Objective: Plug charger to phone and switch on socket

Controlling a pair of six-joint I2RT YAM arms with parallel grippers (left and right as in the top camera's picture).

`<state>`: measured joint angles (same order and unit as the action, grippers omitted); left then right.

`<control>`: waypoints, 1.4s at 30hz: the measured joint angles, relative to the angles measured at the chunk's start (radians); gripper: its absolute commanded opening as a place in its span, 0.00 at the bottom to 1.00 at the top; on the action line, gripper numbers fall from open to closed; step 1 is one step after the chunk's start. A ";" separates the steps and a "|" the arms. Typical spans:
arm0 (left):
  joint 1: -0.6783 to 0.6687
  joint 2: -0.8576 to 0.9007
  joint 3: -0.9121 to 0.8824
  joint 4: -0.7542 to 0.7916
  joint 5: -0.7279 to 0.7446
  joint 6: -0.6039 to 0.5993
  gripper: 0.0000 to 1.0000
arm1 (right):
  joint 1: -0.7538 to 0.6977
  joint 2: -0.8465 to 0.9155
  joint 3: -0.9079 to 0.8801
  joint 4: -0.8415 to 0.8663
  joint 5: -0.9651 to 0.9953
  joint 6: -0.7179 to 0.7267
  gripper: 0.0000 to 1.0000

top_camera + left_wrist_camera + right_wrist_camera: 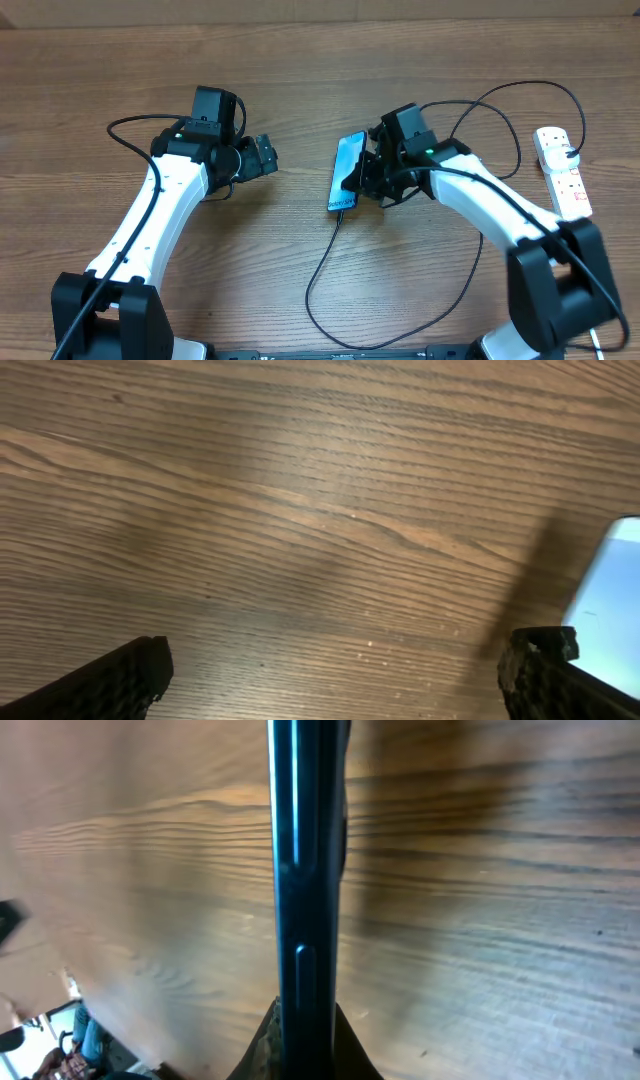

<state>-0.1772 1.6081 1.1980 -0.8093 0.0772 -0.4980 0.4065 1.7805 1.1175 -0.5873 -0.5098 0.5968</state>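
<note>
The phone (347, 172) is tipped up on its long edge at the table's middle, its blue-white screen facing left. My right gripper (362, 177) is shut on the phone; the right wrist view shows the phone's dark edge (305, 870) clamped between the right gripper's fingers (305, 1042). The charger cable (316, 275) reaches the phone's lower end; whether its tip is seated I cannot tell. My left gripper (265, 155) is open and empty, left of the phone. In the left wrist view its fingers (335, 675) are spread wide, and the phone screen (615, 610) shows at the right edge. The socket (563, 170) lies at the far right.
The charger cable loops toward the table's front edge (400, 345) and back up under the right arm. A second black cable arcs from the right arm to a black plug (571, 154) in the socket. The table is brown wood.
</note>
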 measured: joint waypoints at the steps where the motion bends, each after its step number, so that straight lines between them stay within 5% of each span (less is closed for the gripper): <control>1: 0.000 0.000 0.000 0.000 -0.005 0.000 1.00 | 0.000 0.019 0.000 0.003 0.002 0.002 0.04; 28: 0.000 0.000 0.000 0.000 -0.016 0.000 1.00 | 0.000 0.136 -0.002 0.149 -0.006 0.040 0.05; 32: 0.000 0.000 0.000 0.000 -0.016 0.000 1.00 | 0.000 0.137 -0.002 0.149 0.004 0.044 0.18; 42: 0.000 0.000 0.000 0.000 -0.019 0.000 0.99 | 0.001 0.153 -0.003 0.143 0.039 0.051 0.22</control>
<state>-0.1772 1.6081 1.1980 -0.8093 0.0578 -0.4980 0.4072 1.9331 1.1149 -0.4438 -0.4709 0.6476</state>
